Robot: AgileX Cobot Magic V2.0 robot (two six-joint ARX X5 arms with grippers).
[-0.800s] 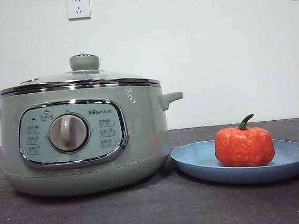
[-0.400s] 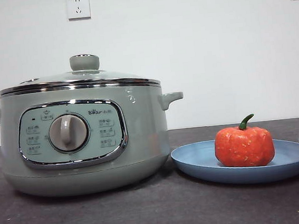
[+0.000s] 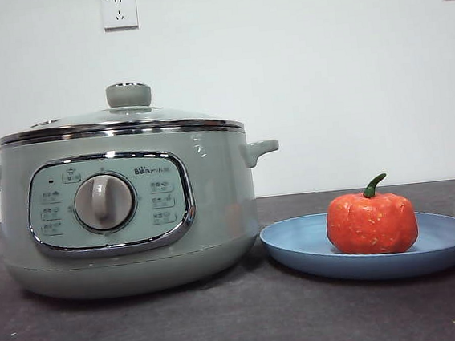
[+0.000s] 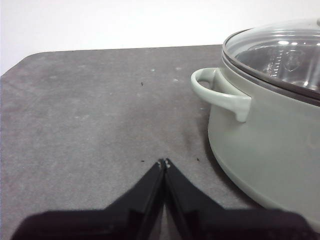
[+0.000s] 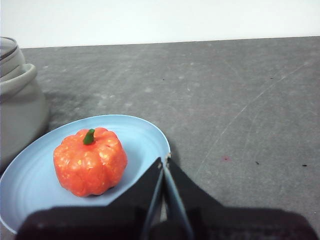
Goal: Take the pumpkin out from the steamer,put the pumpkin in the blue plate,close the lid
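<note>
The pale-green steamer (image 3: 127,212) stands at the left of the front view with the glass lid (image 3: 126,120) seated on its rim. The orange pumpkin (image 3: 371,221) sits upright in the blue plate (image 3: 444,246) to the steamer's right. In the left wrist view my left gripper (image 4: 164,162) is shut and empty beside the steamer (image 4: 270,140) and its lid (image 4: 280,50). In the right wrist view my right gripper (image 5: 164,161) is shut and empty at the edge of the plate (image 5: 140,135), beside the pumpkin (image 5: 90,161). Neither arm shows in the front view.
The table top (image 3: 226,324) is dark grey. A white wall with two sockets (image 3: 118,9) stands behind it. The steamer's side handle (image 3: 259,150) reaches toward the plate, and the steamer's edge shows in the right wrist view (image 5: 17,110).
</note>
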